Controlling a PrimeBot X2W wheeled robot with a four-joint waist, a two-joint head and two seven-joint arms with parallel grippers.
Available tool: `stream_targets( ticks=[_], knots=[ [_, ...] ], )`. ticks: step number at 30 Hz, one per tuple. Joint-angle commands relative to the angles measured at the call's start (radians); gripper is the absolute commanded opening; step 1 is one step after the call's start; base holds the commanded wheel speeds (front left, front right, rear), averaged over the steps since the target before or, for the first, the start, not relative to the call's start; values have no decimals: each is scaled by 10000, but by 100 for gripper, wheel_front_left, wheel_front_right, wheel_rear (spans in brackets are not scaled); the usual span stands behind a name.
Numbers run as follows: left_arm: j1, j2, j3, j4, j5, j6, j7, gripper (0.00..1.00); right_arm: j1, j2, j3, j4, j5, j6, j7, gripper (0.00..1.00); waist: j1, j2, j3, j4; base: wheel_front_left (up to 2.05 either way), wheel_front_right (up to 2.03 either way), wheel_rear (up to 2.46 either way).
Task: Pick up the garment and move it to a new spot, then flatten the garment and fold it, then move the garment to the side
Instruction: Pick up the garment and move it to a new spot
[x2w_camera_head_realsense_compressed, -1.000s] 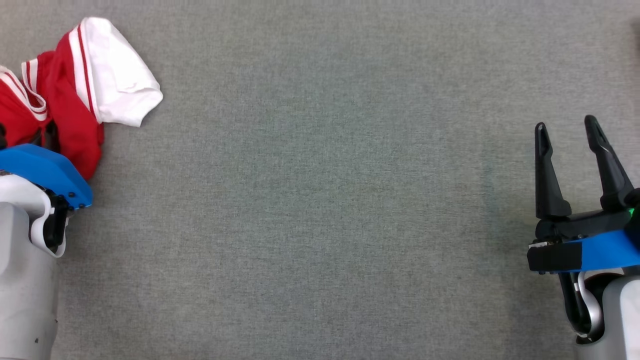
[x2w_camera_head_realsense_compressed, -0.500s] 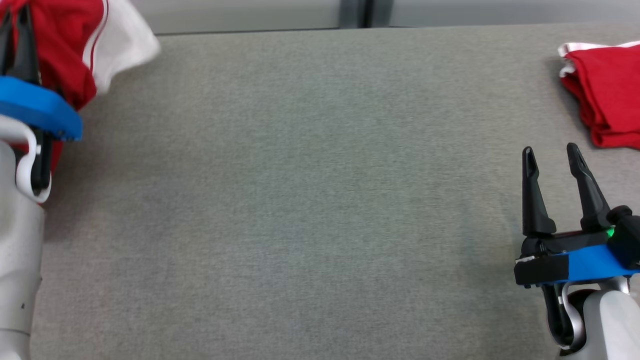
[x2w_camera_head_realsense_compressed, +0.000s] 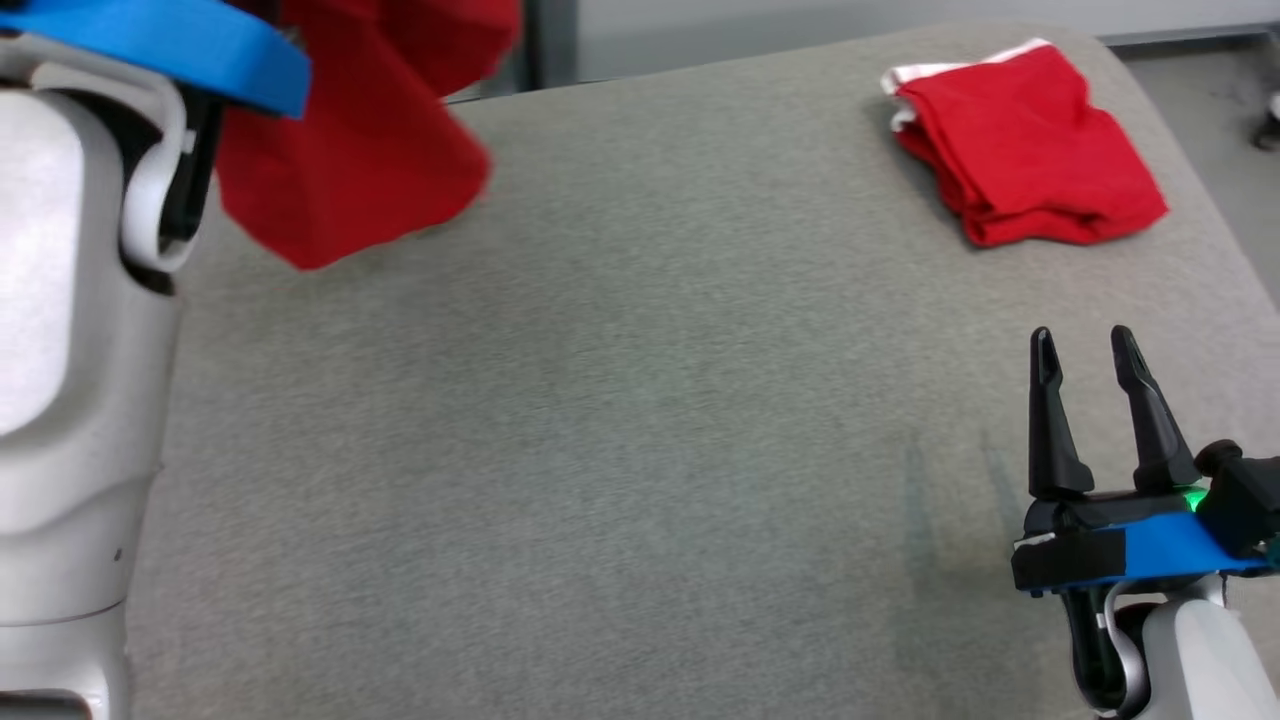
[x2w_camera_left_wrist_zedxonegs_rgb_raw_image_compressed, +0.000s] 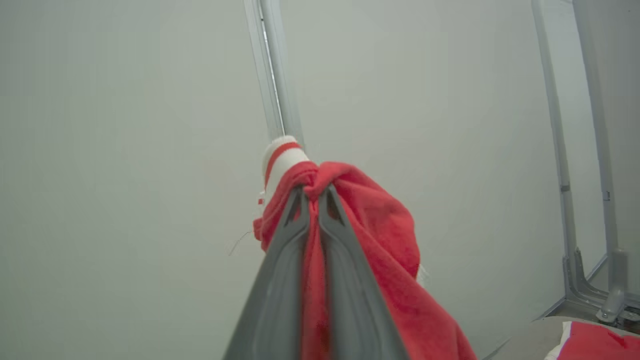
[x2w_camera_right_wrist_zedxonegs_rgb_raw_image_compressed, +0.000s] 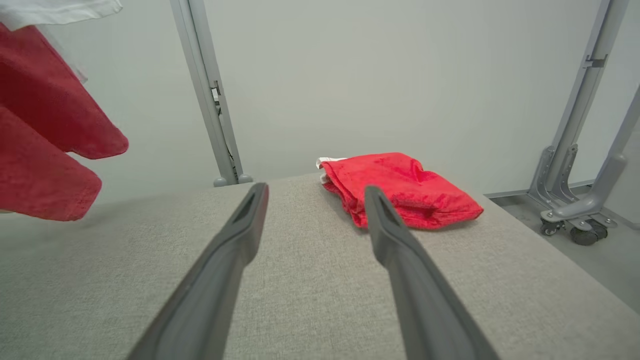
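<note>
Left wrist view: garment (x2w_camera_left_wrist_zedxonegs_rgb_raw_image_compressed: 382, 235) (seemingly aloft)

Red garment (x2w_camera_head_realsense_compressed: 370, 170) hangs upper left (right gripper (x2w_camera_head_realsense_compressed: 1081, 340) spread, lower right).

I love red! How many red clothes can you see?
2. A hanging garment, held by the left gripper above the table; a folded garment lying at its far right. Others may be off-camera.

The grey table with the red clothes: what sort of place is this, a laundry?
Probably a robot test room, not a laundry: a cloth-covered table, bare pale walls with wheeled metal posts, and one folded red garment lying there while the left claw holds a red-and-white garment.
</note>
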Motion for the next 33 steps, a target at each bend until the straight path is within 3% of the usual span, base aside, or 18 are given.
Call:
stream_targets(
  ticks=[1,5,10,30,31,32,33],
  knots=[
    [-193,-92,-122,-227,-42,-17,127,0,-69,9,27,102,155,1,-73,100,1,0,-135,-377,0,0,0],
    [-255,-423,-521,-563,-67,-45,370,0,-110,10,30,295,340,1,-159,100,1,0,6,-779,0,0,0],
    [441,-723,-1163,-388,-40,-76,312,0,-112,11,-30,394,460,1,-215,100,1,0,111,-819,0,0,0],
    [6024,-1713,-2751,1417,-787,198,-1295,0,192,7,-38,505,-44,1,-226,100,1,0,-480,911,0,0,0],
    [6136,-1742,-2772,1495,-780,219,-1364,40,210,7,0,541,-49,1,-226,100,1,0,-531,962,0,0,0],
    [6214,-1765,-2786,1553,-758,284,-1442,100,232,6,18,578,-68,1,-226,100,1,0,-583,1019,0,0,0],
    [6269,-1805,-2799,1576,-719,309,-1522,100,249,6,34,614,-80,1,-226,100,1,0,-642,1080,0,0,0]
  ],
)
